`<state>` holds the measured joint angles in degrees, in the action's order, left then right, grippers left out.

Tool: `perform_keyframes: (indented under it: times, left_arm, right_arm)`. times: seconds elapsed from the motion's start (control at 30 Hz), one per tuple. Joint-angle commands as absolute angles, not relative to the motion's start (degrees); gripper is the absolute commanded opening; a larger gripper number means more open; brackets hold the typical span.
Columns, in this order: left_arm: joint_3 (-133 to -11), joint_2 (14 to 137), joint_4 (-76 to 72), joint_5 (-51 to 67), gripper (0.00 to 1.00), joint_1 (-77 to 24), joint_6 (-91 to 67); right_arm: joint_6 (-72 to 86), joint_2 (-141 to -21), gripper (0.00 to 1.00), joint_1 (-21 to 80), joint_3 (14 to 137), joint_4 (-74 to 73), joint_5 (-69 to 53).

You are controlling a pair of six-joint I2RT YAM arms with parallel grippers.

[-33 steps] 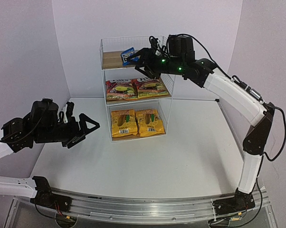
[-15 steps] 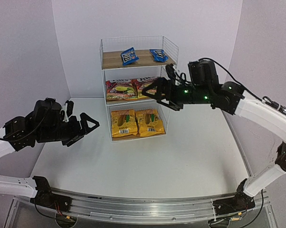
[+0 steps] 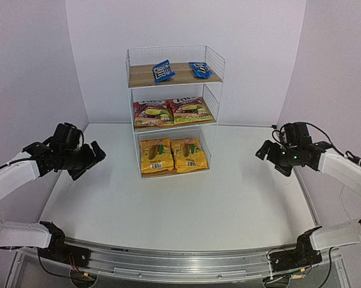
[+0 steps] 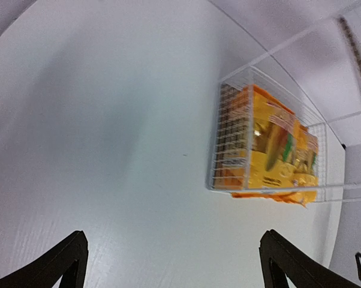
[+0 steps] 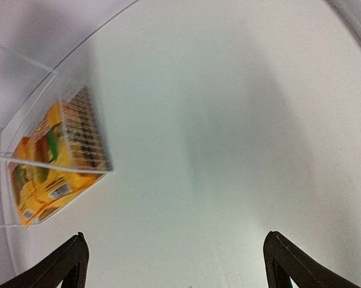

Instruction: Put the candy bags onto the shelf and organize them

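Top view: I see all six candy bags on the shelf (image 3: 141,74), with the blue packets (image 3: 163,70) uppermost, the red-pink bags (image 3: 152,113) in the middle and the yellow-orange bags (image 3: 156,155) lowest. The left gripper (image 3: 89,161) and right gripper (image 3: 269,159) hover well apart from it.

Left wrist view: the fingertips (image 4: 69,261) are spread wide and hold nothing.

Right wrist view: the fingertips (image 5: 69,261) are likewise spread and hold nothing. The picture is blurred, so I cannot read any bag detail.

Motion-blurred shelf (image 5: 87,132) and yellow bags (image 5: 39,177) in right wrist view

A robotics lab cell: plain lilac walls (image 3: 258,36) box in a white table (image 3: 228,198) fronted by an aluminium mounting rail (image 3: 180,261)
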<state>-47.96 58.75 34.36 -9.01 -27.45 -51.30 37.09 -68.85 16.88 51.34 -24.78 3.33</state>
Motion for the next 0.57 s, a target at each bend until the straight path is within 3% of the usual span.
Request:
perform_keyframes:
  times: [0.0,0.3,0.53]
  left_arm:
    - [-43.47,59.44,30.32,-2.74,1.0,-17.4,-45.59]
    - [-42.61,53.18,31.67,-5.36,1.0,-16.19,-46.14]
    - [-40.91,50.54,31.84,-5.72,1.0,-16.17,-46.93]
  right_arm:
    - [31.84,-61.58,0.98,14.6,48.21,-24.39,16.9]
    - [30.17,-47.38,0.98,14.58,40.66,-24.43,30.47]
    - [27.57,-43.86,0.98,14.59,39.49,-24.43,28.7]
